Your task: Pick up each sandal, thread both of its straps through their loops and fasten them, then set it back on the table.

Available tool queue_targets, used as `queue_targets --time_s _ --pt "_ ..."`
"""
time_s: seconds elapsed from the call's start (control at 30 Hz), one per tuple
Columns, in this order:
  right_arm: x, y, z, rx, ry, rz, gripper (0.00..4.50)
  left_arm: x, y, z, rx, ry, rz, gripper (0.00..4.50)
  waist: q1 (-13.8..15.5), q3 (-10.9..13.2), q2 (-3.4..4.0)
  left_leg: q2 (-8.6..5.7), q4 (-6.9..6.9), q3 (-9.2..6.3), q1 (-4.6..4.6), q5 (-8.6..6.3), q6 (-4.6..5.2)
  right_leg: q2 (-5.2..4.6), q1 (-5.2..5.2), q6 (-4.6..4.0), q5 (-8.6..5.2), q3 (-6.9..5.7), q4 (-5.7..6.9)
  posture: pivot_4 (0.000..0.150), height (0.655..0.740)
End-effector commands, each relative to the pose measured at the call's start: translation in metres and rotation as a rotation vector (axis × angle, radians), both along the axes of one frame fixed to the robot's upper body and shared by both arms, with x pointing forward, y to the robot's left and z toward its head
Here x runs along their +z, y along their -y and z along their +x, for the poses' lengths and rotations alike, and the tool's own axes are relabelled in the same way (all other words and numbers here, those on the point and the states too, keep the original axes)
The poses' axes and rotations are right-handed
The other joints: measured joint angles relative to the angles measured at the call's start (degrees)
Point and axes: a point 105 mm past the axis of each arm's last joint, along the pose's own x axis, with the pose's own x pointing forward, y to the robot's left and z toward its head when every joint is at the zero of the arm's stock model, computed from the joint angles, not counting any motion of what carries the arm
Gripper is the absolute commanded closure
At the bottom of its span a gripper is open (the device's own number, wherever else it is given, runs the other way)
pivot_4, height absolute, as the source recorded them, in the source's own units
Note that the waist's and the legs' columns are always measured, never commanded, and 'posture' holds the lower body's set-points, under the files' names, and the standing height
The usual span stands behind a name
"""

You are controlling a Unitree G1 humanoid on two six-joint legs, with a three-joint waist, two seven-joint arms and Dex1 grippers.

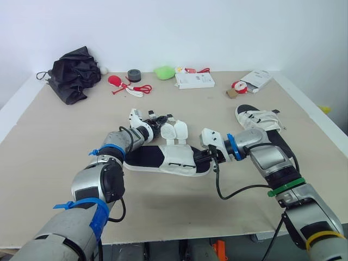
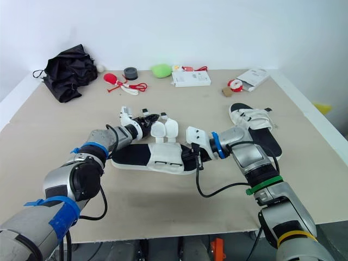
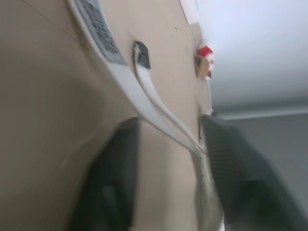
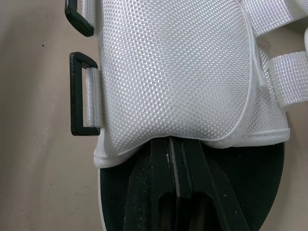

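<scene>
Lying flat, sandal [image 1: 163, 160], strap [image 3: 162, 114] between wide left jaws, closed right jaws tucked under its upper [image 4: 178, 72]

Sandal upper [image 4: 178, 72]: white woven cloth, coarse grid weave, slight sheen.
Straps [image 4: 288, 79]: white ribbed webbing, matt.
Loops [image 4: 77, 94]: black plastic, smooth, dull.
Footbed [image 4: 260, 192]: black, finely grained, matt.
Table [image 1: 65, 130]: beige board, smooth, matt.
Umbrella [image 1: 73, 73]: black cloth, crumpled, faint sheen.
Box [image 1: 194, 81]: white card, smooth.
</scene>
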Motion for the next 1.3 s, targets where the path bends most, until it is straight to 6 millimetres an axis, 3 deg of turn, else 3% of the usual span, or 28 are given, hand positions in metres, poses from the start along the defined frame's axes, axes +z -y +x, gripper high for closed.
queue_targets --time_s 0.03,0.33,0.4,0.5,0.63,0.77,0.87,0.93,1.0,1.13,1.3 --pt "-0.034 0.019 -0.004 -0.077 -0.085 -0.126 4.50 0.014 0.004 0.005 0.014 0.037 0.003 4.38 0.0 0.0 0.00 0.00 0.00 0.01 0.00 0.00 0.00 0.00 0.00 0.00 0.00 0.00 0.00 0.150 0.7400" --pt "-0.035 0.018 -0.005 -0.078 -0.090 -0.120 4.50 0.015 0.001 0.005 0.005 0.051 -0.006 4.48 0.0 0.0 -0.01 0.00 -0.01 0.00 0.00 -0.01 -0.01 0.01 -0.01 0.01 0.00 -0.02 -0.01 0.150 0.7400" --pt "-0.035 0.018 -0.006 -0.079 -0.091 -0.120 4.50 0.025 -0.001 0.005 -0.013 0.117 -0.019 4.48 0.0 0.0 -0.01 0.00 -0.01 0.01 -0.01 -0.01 -0.01 0.01 -0.02 0.00 -0.01 -0.02 -0.01 0.150 0.7400" --pt "-0.032 0.018 -0.007 -0.092 -0.092 -0.090 4.50 0.057 0.005 -0.003 -0.123 0.355 -0.018 4.48 0.0 0.0 -0.03 0.00 -0.03 0.01 -0.06 -0.01 -0.02 0.02 -0.07 -0.02 -0.02 -0.03 -0.02 0.150 0.7400" --pt "-0.028 0.017 -0.011 -0.103 -0.099 -0.048 4.50 0.077 0.009 -0.024 -0.203 0.618 0.067 4.48 0.0 0.0 -0.02 0.00 -0.14 0.03 -0.11 -0.04 -0.08 0.01 -0.11 -0.11 -0.07 0.01 -0.07 0.150 0.7400" --pt "-0.029 0.019 -0.015 -0.111 -0.104 -0.045 4.50 0.090 0.014 -0.065 -0.317 0.972 0.216 4.48 0.0 0.0 -0.02 0.00 -0.31 0.05 -0.11 -0.08 -0.14 0.00 -0.16 -0.26 -0.12 0.15 -0.08 0.150 0.7400" --pt "-0.031 0.020 -0.016 -0.114 -0.107 -0.046 4.50 0.081 0.017 -0.107 -0.486 1.288 0.374 4.48 0.1 0.0 -0.02 0.00 -0.44 0.00 -0.08 -0.10 -0.17 0.02 -0.16 -0.85 -0.20 0.17 -0.08 0.150 0.7400" --pt "-0.031 0.020 -0.016 -0.115 -0.108 -0.045 4.50 0.069 0.018 -0.124 -0.580 1.428 0.466 4.48 0.2 0.0 -0.01 0.01 -0.47 -0.02 -0.07 -0.11 -0.18 0.04 -0.16 -0.99 -0.19 0.14 -0.09 0.150 0.7400" --pt "-0.030 0.020 -0.016 -0.115 -0.109 -0.044 4.50 0.062 0.019 -0.130 -0.627 1.489 0.517 4.48 0.3 0.0 0.00 0.01 -0.47 -0.06 -0.07 -0.11 -0.17 0.04 -0.15 -0.95 -0.25 0.10 -0.09 0.150 0.7400" --pt "-0.032 0.017 -0.016 -0.110 -0.111 -0.043 4.50 0.038 0.022 -0.146 -0.790 1.779 0.744 4.48 0.3 0.0 0.01 0.00 -0.44 -0.08 -0.07 -0.08 -0.12 0.01 -0.14 -0.63 -0.38 0.00 -0.10 0.150 0.7400" --pt "-0.032 0.016 -0.016 -0.106 -0.111 -0.045 4.50 0.019 0.013 -0.145 -0.865 2.055 1.007 4.48 0.3 0.0 0.01 0.05 -0.46 -0.07 -0.08 -0.08 -0.10 0.07 -0.17 -0.64 -0.41 -0.05 -0.10 0.150 0.7400"
